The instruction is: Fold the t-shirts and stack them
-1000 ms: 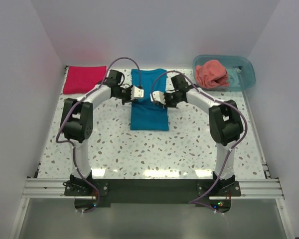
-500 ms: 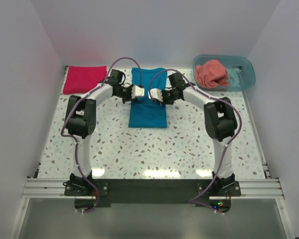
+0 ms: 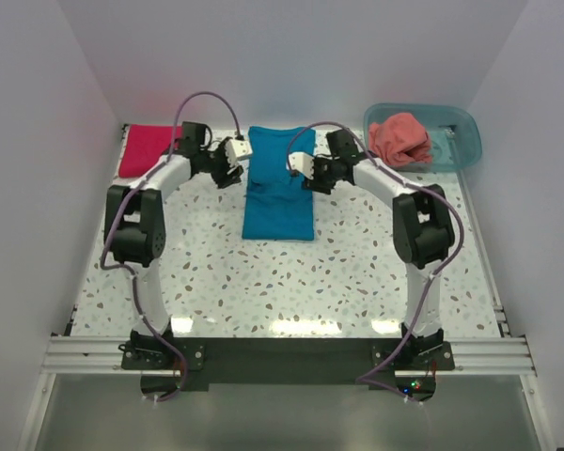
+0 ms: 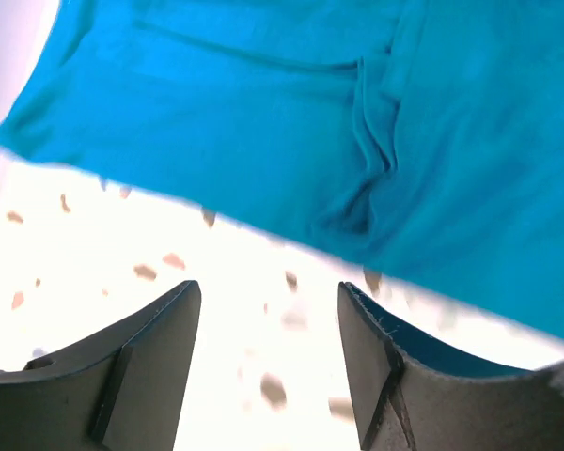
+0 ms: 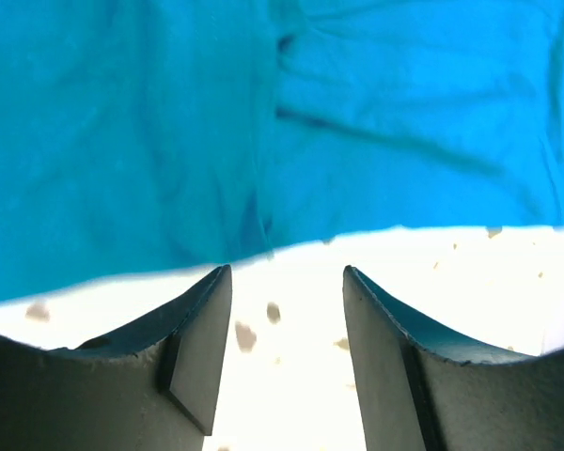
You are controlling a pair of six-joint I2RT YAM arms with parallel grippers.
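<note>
My left tool [image 4: 268,293] and right tool [image 5: 288,274] gape empty either side of the teal-blue t-shirt [image 3: 279,202], I'd say so its fold lies flat.

The place is a robot lab cell rather than a home. Plain white walls [image 3: 291,56] box in a speckled table [image 3: 357,272] on three sides. A left arm [image 3: 132,230] and a right arm [image 3: 423,235] are bolted to an aluminium rail [image 3: 85,355] at the near edge, with purple cables [image 3: 204,93] looping over them. The laundry looks staged: a teal shirt [image 3: 278,193], a red shirt [image 3: 143,150], and a coral shirt [image 3: 399,138] in a plastic tub [image 3: 461,146].
</note>
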